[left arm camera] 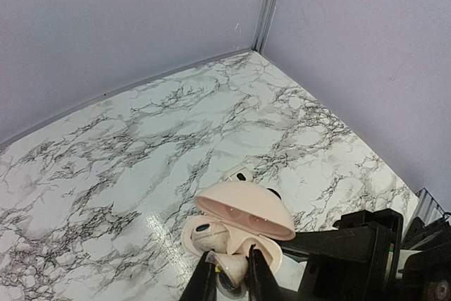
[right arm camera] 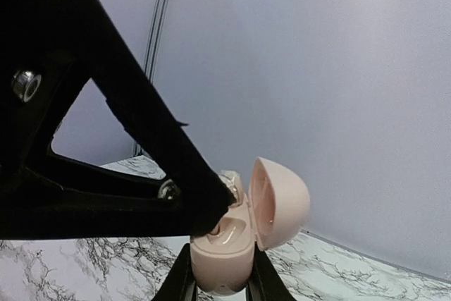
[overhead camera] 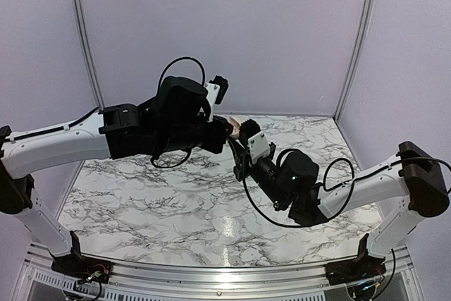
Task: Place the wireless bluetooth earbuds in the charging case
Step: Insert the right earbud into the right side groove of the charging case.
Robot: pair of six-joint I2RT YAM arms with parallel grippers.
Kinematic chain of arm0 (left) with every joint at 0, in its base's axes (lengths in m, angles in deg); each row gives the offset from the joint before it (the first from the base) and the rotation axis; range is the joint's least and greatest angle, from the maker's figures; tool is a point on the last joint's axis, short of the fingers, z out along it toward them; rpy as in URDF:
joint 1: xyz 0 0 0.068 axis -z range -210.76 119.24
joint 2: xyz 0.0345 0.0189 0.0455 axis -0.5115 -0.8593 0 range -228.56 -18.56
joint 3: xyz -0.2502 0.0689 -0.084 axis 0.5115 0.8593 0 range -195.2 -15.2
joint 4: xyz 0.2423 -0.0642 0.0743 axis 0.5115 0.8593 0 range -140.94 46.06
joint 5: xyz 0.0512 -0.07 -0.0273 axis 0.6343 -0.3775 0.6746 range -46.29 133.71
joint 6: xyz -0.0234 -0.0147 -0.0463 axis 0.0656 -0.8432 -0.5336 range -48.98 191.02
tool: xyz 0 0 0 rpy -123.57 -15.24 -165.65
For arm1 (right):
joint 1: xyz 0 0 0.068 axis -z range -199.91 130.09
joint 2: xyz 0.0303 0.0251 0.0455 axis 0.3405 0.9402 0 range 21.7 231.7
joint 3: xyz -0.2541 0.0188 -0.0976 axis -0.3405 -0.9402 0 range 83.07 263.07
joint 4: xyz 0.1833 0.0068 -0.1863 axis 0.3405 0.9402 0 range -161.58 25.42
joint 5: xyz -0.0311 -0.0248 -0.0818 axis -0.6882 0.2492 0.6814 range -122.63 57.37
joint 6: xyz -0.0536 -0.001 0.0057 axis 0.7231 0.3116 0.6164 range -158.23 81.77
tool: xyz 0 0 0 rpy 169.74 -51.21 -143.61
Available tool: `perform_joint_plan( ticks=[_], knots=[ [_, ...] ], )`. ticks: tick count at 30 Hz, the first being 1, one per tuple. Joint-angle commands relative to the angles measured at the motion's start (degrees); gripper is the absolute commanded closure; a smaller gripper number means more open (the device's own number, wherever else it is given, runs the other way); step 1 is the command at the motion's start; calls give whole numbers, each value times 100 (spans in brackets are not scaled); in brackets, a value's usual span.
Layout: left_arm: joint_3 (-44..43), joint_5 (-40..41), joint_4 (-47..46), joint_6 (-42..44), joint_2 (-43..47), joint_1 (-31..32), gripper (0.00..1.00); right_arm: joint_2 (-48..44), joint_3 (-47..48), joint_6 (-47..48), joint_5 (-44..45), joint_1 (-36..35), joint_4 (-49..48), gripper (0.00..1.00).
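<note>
The charging case, pale pink with its lid hinged open, is held above the table with my right gripper shut on its body. One earbud, pale and glittery with a dark oval spot, sits in the case's left socket. My left gripper is shut on a second earbud and holds it at the open case, right over the other socket. In the right wrist view the left arm's black finger reaches into the case and hides that earbud. From above, the case shows between both grippers.
Above the marble table, behind the case, are a white squarish piece with a dark spot and a dark object, parts of my right arm, mostly hidden by the lid. Lilac walls close the back and sides. Both arms meet above the table's middle.
</note>
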Motion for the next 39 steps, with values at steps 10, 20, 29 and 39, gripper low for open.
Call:
perform_joint_plan(
  ticks=[10,20,29,39],
  knots=[
    [-529,232,814,-230,-452,11,80,6,-42,55,-312,-66,-515,100],
    [-622,167,891,-264,-491,0,73,-43,-115,-170,-331,-67,-643,100],
    [-657,67,883,-249,-455,0,63,-61,-148,-467,-308,-67,-651,100],
    [-668,122,849,-265,-335,0,42,-35,-165,-619,-284,-53,-623,100]
  ],
)
